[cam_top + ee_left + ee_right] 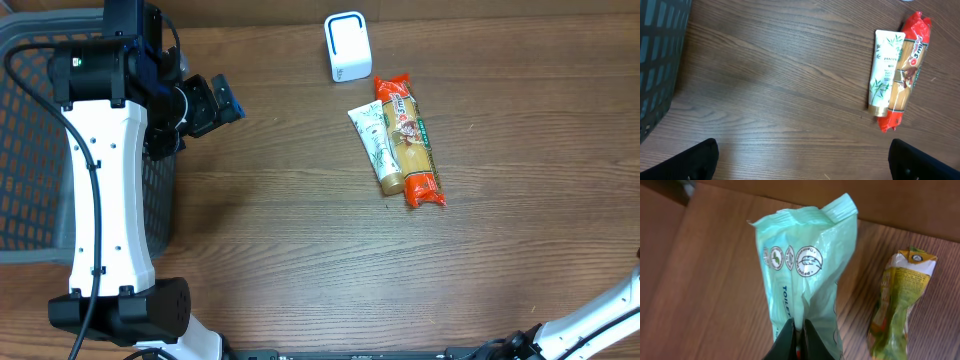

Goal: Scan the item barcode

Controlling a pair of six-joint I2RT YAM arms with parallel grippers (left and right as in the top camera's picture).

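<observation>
Fingers of the right arm (pixel 784 345) are pressed together on the near end of a pale green packet (pixel 805 270), pinching a fold of its film between them. The packet's long axis runs straight away from these fingers, leaning slightly to their right, with the crimped seal at the far end. The face toward the wrist camera carries a row of round symbols and the word "TOILET". No barcode shows on that face, so the code is probably on the far side or lower down, hidden by the grip.

To the right of these fingers and a little beyond them, a yellow-green pouch (pixel 900 295) lies on the wooden surface (pixel 705 280), clear of the held packet.

The left fingers (pixel 695 162) are spread wide with nothing between them, over bare surface. Ahead of them and well to their right, a white tube (pixel 885 72) and a red-orange packet (pixel 905 70) lie side by side, touching, with long axes roughly parallel. A dark basket (pixel 660 60) sits off to their left.

By my reading the pick is done and the scan is not. A white box-shaped device (pixel 347 46), likely the scanner, stands beyond the tube. The held packet is nowhere near it in the overhead view. Bringing the packet over and turning its code toward the device remains.
</observation>
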